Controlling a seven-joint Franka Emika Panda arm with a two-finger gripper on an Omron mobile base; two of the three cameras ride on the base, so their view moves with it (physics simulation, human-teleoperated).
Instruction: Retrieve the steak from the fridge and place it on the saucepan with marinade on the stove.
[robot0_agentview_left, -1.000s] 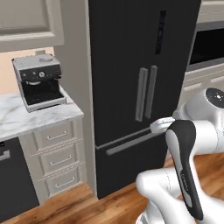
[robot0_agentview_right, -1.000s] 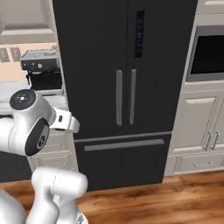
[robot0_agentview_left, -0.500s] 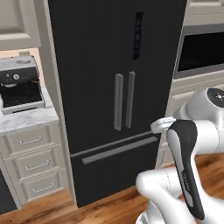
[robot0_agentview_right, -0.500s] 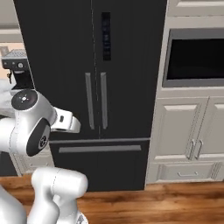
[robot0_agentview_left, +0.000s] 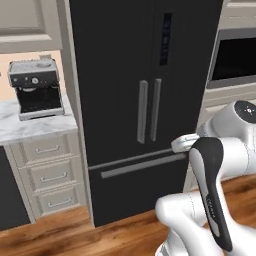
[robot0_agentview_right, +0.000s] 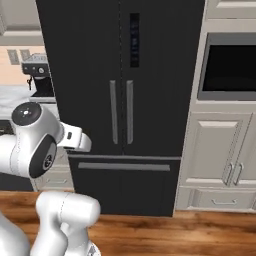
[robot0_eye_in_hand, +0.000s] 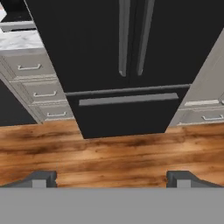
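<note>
We face the fridge (robot0_agentview_left: 145, 100), its two black doors shut and its bottom drawer shut below them. The two vertical bar handles (robot0_agentview_right: 121, 119) stand side by side at the middle seam, and a horizontal handle (robot0_eye_in_hand: 128, 99) runs across the top of the drawer. A narrow dark panel (robot0_agentview_right: 134, 40) sits high on the right door. With the doors closed we cannot see the steak, so we cannot tell where it lies.

Our gripper (robot0_eye_in_hand: 111, 178) hangs well back from the fridge, pointing down at the wood floor (robot0_eye_in_hand: 109, 153) in front of the drawer. In the hand view its two dark fingertips (robot0_eye_in_hand: 41, 178) stand far apart at the bottom edge with nothing between them: the jaws are wide open and empty.

To the left of the fridge a marble counter (robot0_agentview_left: 30, 122) carries a coffee machine (robot0_agentview_left: 35, 87), with a stack of pale drawers (robot0_agentview_left: 47, 175) under it. To the right, a built-in oven (robot0_agentview_right: 227, 67) with a dark window sits in cream cabinets, above panelled cabinet doors (robot0_agentview_right: 220, 150) with small bar pulls.

Our white arm (robot0_agentview_left: 215, 190) rises at the lower right of the left base view, in front of the fridge's lower right corner.
</note>
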